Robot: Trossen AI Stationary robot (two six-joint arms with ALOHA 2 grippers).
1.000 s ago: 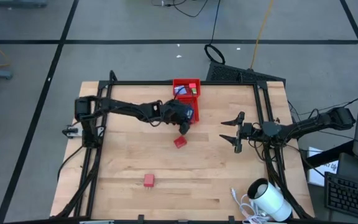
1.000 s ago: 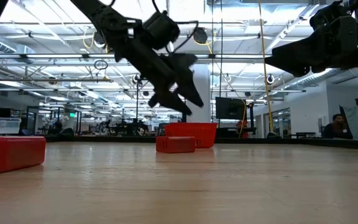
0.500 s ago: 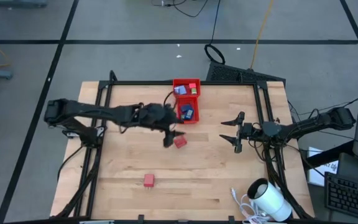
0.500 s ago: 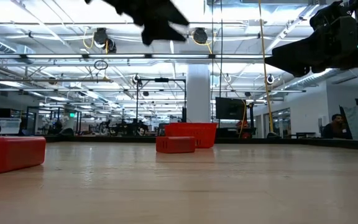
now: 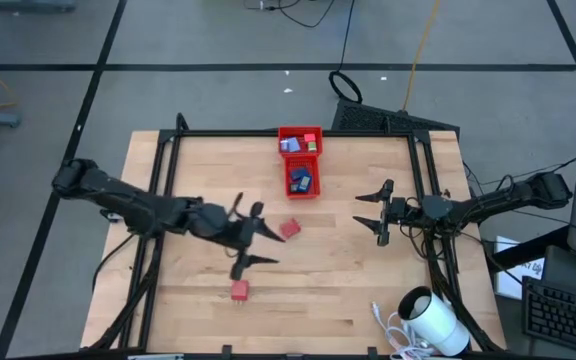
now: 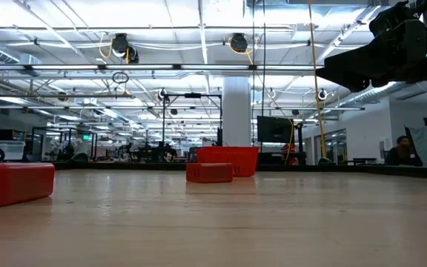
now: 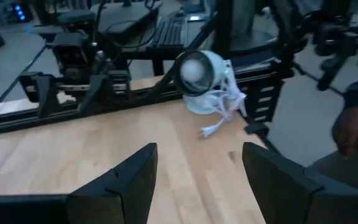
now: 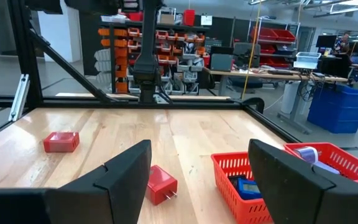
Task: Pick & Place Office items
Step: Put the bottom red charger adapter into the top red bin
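Left gripper [image 5: 251,235] spread wide, holding nothing

Small pieces in the red tray [image 5: 311,187] include blue, pink and green ones.

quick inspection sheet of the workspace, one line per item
surface: wooden table inside a black frame
job's things: two red pieces loose on the table, one mid-table, one nearer the front edge; blue pieces already in the red tray
clutter: white cylinder at the front right corner
grippers: left gripper open, empty, between the two loose pieces; right gripper open, empty, at the right side
cables: white cable beside the cylinder
surroundings: a hand beyond the table
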